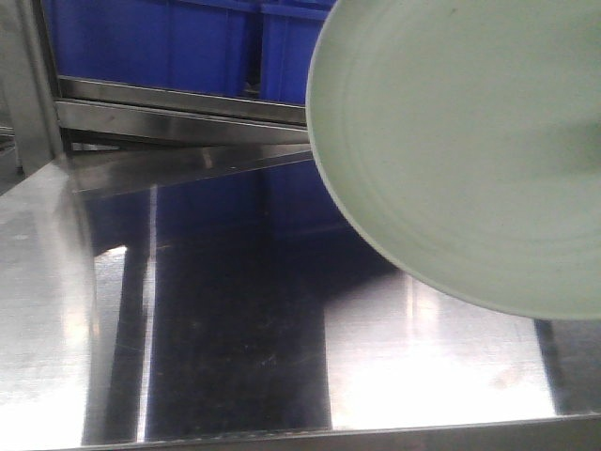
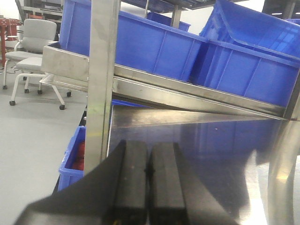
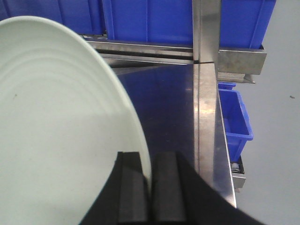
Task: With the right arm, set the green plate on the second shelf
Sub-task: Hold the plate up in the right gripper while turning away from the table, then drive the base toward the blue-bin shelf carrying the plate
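Note:
The green plate (image 1: 470,141) is held up in the air, tilted, filling the upper right of the front view. In the right wrist view the plate (image 3: 56,117) fills the left side, and my right gripper (image 3: 147,161) is shut on its rim, one finger on each face. The second shelf (image 1: 178,113) is the steel rail behind the tabletop, carrying blue bins (image 1: 169,42); it also shows in the right wrist view (image 3: 145,49) and the left wrist view (image 2: 187,91). My left gripper (image 2: 149,154) is shut and empty, low over the tabletop.
A mirror-like steel tabletop (image 1: 216,310) lies below the plate. An upright steel post (image 3: 206,79) stands at the rack's right side, another one (image 2: 102,79) at its left. Small blue bins (image 3: 234,122) sit on a lower level of the rack. An office chair (image 2: 33,51) stands at far left.

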Controlling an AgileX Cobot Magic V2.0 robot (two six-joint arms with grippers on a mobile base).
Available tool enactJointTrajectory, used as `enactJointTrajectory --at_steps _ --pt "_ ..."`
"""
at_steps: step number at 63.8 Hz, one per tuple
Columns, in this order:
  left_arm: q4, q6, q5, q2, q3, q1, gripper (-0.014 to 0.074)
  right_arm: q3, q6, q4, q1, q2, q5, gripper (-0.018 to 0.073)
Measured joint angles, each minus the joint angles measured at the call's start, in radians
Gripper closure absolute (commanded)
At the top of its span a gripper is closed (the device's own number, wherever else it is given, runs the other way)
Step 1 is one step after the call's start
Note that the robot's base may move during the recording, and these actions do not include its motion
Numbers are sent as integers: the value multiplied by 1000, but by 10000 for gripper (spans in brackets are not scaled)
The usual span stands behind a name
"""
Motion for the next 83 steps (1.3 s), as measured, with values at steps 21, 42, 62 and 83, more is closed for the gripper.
enactJointTrajectory --at_steps 21,42,62,83 --pt "0 0 0 0 0 0 466 0 0 0 0 0 -2 508" --pt "0 0 0 0 0 0 466 0 0 0 0 0 -5 508" --pt "0 0 0 0 0 0 466 0 0 0 0 0 -5 508" --pt "0 0 0 0 0 0 466 0 0 0 0 0 -5 508"
